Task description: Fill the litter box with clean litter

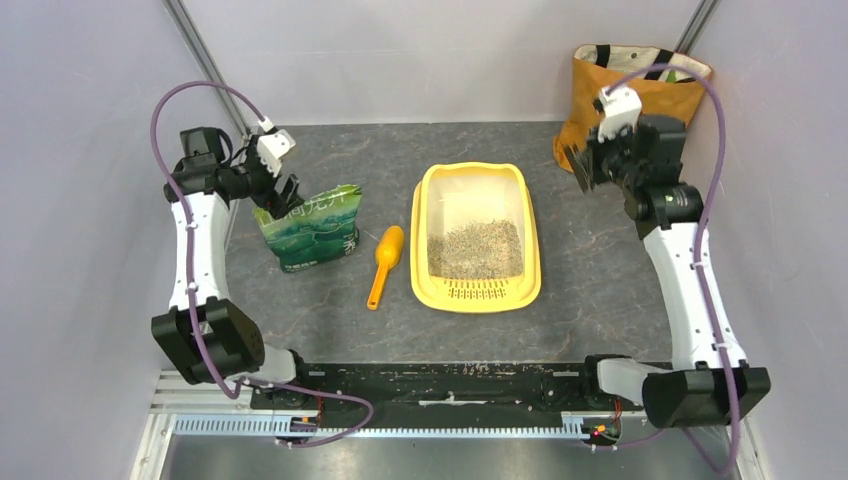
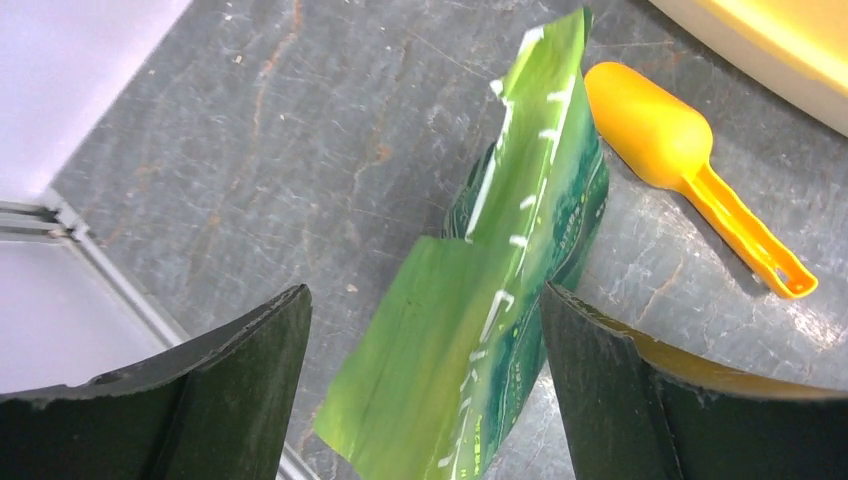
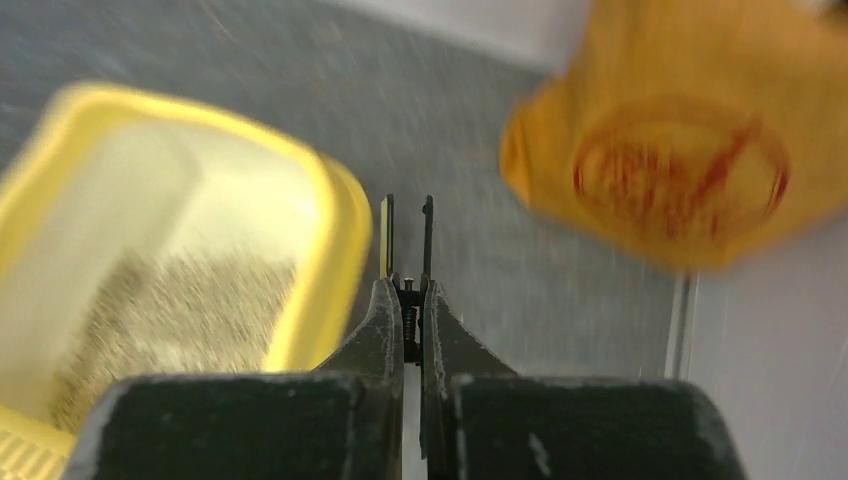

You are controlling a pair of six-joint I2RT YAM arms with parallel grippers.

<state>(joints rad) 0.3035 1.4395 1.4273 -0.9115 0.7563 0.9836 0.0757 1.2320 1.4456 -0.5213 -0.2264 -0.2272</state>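
Note:
The yellow litter box point(image 1: 478, 296) sits mid-table with its slotted grate toward the arms. Grey-beige clean litter point(image 1: 475, 248) covers the near half of its pale floor. A crinkly green litter bag point(image 1: 315, 232) stands upright to its left. My left gripper point(image 1: 283, 195) is open at the bag's top left corner. In the left wrist view the bag's top flap point(image 2: 520, 200) rises between the wide-apart fingers of the left gripper point(image 2: 424, 292), apart from both. My right gripper point(image 1: 580, 165) is shut on nothing, raised right of the box. The blurred right wrist view shows the right gripper point(image 3: 406, 205) right of the box rim point(image 3: 340, 230) and litter point(image 3: 170, 310).
An orange-yellow scoop point(image 1: 385, 262) lies between bag and box, its handle toward the arms; it shows beside the bag as the scoop point(image 2: 680, 170). An orange tote bag point(image 1: 640, 95) leans in the back right corner, close behind my right gripper. Walls close in both sides.

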